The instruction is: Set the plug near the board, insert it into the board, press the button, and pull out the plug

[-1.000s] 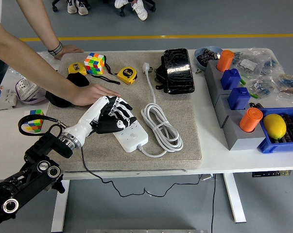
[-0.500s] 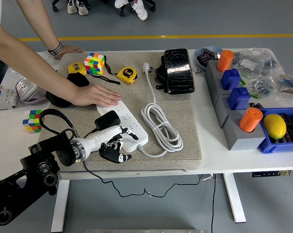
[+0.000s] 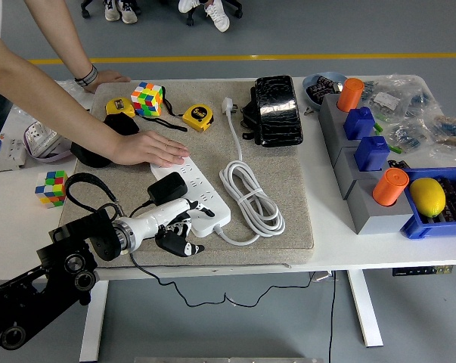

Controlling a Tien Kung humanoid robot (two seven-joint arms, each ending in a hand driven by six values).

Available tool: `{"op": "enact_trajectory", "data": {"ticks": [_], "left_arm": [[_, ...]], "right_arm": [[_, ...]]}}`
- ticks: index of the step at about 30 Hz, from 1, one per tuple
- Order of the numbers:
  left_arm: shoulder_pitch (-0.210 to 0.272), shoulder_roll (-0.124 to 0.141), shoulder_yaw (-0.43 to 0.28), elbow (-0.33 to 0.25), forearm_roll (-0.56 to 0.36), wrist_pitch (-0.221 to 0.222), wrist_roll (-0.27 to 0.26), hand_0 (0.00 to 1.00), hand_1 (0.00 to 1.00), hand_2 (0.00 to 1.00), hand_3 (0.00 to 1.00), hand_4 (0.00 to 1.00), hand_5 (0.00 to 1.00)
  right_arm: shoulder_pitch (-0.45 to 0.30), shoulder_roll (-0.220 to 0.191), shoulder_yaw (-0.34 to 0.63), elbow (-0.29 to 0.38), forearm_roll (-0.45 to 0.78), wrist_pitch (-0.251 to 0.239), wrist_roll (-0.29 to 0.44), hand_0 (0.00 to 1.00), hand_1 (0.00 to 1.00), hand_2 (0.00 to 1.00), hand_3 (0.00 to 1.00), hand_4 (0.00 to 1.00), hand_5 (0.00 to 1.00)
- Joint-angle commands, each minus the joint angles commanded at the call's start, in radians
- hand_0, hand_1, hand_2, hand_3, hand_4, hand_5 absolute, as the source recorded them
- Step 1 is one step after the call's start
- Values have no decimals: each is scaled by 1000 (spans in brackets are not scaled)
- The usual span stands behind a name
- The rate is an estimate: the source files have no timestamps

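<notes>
Since a second ago the left hand (image 3: 175,229) has come off the top of the power strip (image 3: 199,203) and dropped back toward the near edge of the table; over the last half second it barely shifted. It now sits low on the grey mat (image 3: 288,189), just beside the strip's near-left end, fingers (image 3: 184,246) curled downward with nothing gripped between them. Black plug (image 3: 167,187) stands seated in the strip at its far-left end, its thin black cable running off past the wrist and over the near edge. Strip lies diagonally on the mat's near-left part. Its own white cord (image 3: 250,197) is coiled just right of it, and the white plug end (image 3: 228,105) trails up toward the far edge. A person's hand (image 3: 148,147) rests flat on the mat just beyond the strip's far-left end, arm reaching in from the left edge; a second hand (image 3: 107,78) leans on the far-left corner. Farther out along the far edge: colour cube (image 3: 147,98), yellow tape measure (image 3: 198,117), black pouch (image 3: 276,110). Another small cube (image 3: 52,187) sits off the mat near the left edge. At the right edge, a grey rack (image 3: 356,197) holds orange and blue pieces, and a lemon (image 3: 427,197) lies in a blue bin (image 3: 413,228) at the near-right corner.
</notes>
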Motion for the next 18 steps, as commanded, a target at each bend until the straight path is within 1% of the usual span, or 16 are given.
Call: {"op": "enact_trajectory", "data": {"ticks": [9,14,18], "left_arm": [[-5,-10,-4,16,6,10,-7,58,86,151,842,788,2],[-9,-14,-1,36,12,3,-1,58,86,152,839,789,2],[-9,-15,6,50,16,9,-3,58,86,152,839,789,2]], "right_arm": [[0,1,5,0,-2,0,0,548,568,521,504,815,351],[0,2,9,0,-3,0,0,548,568,521,505,814,350],[0,3,11,1,-5,1,0,548,568,521,505,814,350]]}}
